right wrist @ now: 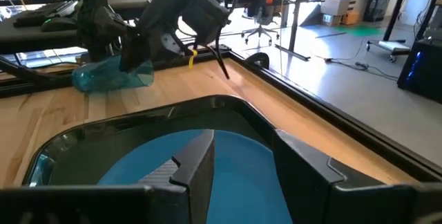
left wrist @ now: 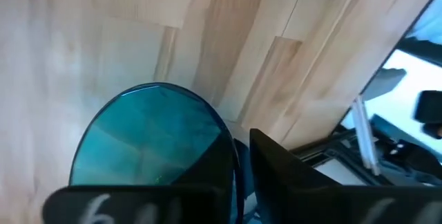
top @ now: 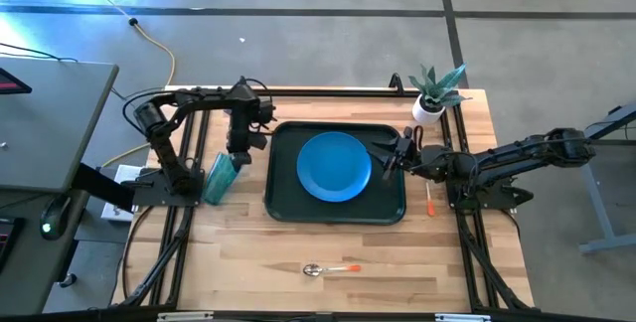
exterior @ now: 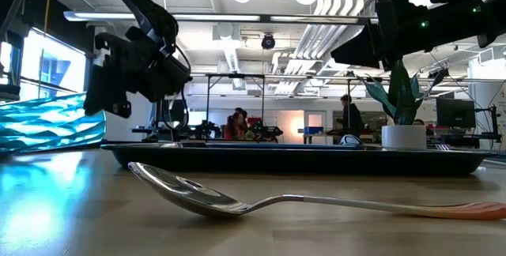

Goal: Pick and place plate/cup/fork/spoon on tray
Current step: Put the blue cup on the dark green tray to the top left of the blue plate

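Fingers of the right gripper [top: 395, 153] spread apart, holding nothing, above the tray [top: 281, 203] edge beside the plate [top: 334, 166]. Left gripper [top: 241, 151] fingers closed above the toppled cup [top: 219, 178]. Spoon [top: 328, 269] lies near the table front; fork [top: 429, 199] lies right of the tray.

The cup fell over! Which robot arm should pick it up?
Probably the left arm. Its gripper hovers right beside the tipped cup, while the right gripper is across the tray, beside the plate.
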